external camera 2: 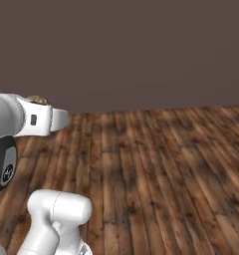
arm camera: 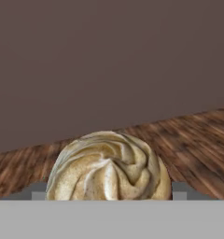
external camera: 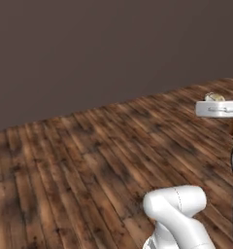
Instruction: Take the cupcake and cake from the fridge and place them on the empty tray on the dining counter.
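Note:
The cupcake [arm camera: 107, 170] sits between my fingertips [arm camera: 39, 190], its pale cream-yellow swirled top facing the hand camera and its wrapper hidden. My gripper [arm camera: 109, 192] is shut on it. In the left base view the white hand [external camera: 218, 108] is held out at the right edge, level, with the cupcake's top [external camera: 214, 97] peeking above it. The right base view has the hand [external camera 2: 42, 118] at the left, and the cupcake's top [external camera 2: 37, 100] shows over it. The cake, the fridge, the blue tray and the dining counter are out of view.
A dark wooden plank floor [external camera: 89, 160] stretches under and ahead of the arm. A plain dark brown wall [external camera 2: 141, 50] closes off the far side. My arm's white elbow [external camera: 176, 202] stands low in front.

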Controlling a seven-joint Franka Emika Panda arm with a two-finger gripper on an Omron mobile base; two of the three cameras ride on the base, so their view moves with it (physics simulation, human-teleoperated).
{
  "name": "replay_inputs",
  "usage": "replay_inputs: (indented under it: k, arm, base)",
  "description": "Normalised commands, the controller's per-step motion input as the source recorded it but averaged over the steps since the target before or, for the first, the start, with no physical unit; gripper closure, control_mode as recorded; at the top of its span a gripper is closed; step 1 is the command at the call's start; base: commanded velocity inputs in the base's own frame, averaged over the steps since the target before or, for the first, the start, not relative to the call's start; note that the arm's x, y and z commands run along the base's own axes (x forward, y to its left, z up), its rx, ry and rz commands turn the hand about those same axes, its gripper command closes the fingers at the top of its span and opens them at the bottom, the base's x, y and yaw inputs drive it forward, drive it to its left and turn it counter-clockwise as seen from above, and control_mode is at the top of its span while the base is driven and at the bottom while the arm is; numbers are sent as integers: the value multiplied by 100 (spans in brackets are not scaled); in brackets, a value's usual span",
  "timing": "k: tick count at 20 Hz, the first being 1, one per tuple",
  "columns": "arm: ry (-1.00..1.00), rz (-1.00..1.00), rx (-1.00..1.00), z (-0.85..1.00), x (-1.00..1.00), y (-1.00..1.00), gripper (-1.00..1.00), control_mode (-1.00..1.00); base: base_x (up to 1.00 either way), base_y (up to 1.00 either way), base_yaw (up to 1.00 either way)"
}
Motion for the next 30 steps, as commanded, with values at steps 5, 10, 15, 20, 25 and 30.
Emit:
replay_inputs:
  k: [5, 10, 15, 20, 25, 30]
  arm:
    - [0, 0, 0, 0, 0, 0, 100, 100]
    - [0, 0, 0, 0, 0, 0, 100, 100]
    - [0, 0, 0, 0, 0, 0, 100, 100]
    - [0, 0, 0, 0, 0, 0, 100, 100]
    - [0, 0, 0, 0, 0, 0, 100, 100]
    - [0, 0, 0, 0, 0, 0, 100, 100]
  base:
    - [100, -32, -21]
    - [100, -99, 1]
    - [100, -100, 0]
    - [100, -99, 6]
    - [100, -86, 15]
    - [100, -54, 1]
